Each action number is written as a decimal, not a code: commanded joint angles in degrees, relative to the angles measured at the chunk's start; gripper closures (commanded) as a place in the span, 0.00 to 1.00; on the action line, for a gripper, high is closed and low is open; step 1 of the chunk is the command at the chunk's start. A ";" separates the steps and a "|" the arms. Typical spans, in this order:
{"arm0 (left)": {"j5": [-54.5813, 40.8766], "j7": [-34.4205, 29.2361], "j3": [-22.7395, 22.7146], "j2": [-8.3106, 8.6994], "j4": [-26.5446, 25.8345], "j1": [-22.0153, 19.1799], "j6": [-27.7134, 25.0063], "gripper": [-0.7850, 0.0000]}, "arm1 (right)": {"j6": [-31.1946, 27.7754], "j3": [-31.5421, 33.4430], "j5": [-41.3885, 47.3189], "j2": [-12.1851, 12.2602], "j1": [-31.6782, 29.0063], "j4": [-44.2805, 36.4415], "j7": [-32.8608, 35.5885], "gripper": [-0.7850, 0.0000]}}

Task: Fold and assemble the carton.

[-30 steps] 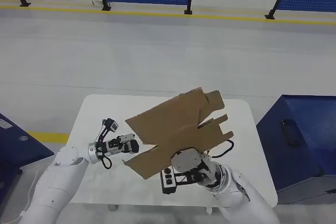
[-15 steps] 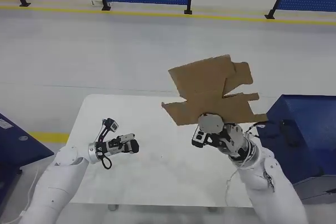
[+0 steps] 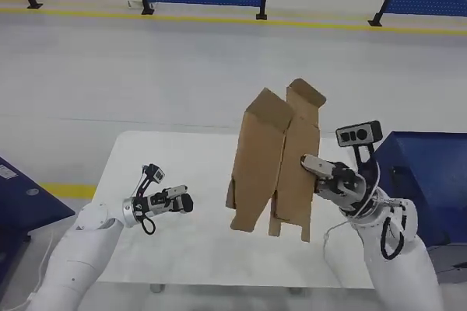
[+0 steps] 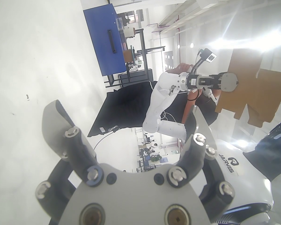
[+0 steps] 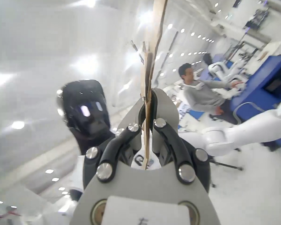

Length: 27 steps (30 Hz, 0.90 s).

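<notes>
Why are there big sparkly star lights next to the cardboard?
Left wrist view: bright lights flare into streaks beside the carton. Right wrist view: lights glare as spots around the carton edge held in the right gripper. Top view: even light, no flare.

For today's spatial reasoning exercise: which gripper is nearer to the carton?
Right. The right gripper is shut on the carton; the left gripper hangs open, apart from it, over the table.

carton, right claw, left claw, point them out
carton (image 3: pixel 258 159), top view, on the panel nearer the left claw.
right claw (image 5: pixel 148 98), right wrist view, between its fingertips, shut on the carton's edge.
left claw (image 4: pixel 123 110), left wrist view, in the open gap between its fingertips.
</notes>
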 commanded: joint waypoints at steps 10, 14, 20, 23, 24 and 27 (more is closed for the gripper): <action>0.00 0.00 0.00 0.00 0.00 0.00 0.00 0.00 | -16.64 -4.91 -26.12 -0.95 -3.98 -0.48 -15.12 1.00; 0.00 0.00 0.00 0.00 0.00 0.00 0.00 0.00 | -15.18 -5.56 -22.64 -1.00 -4.04 -0.24 -14.83 1.00; 0.00 0.00 0.00 0.00 0.00 0.00 0.00 0.00 | -15.18 -5.56 -22.64 -1.00 -4.04 -0.24 -14.83 1.00; 0.00 0.00 0.00 0.00 0.00 0.00 0.00 0.00 | -15.13 -5.21 -23.62 -0.95 -3.94 -0.33 -14.85 1.00; 0.00 0.00 0.00 0.00 0.00 0.00 0.00 0.00 | -15.29 -3.14 -29.02 -0.69 -3.48 -1.48 -14.87 1.00; 0.00 0.00 0.00 0.00 0.00 0.00 0.00 0.00 | -17.26 2.68 -40.74 -0.23 -4.22 -7.50 -17.84 1.00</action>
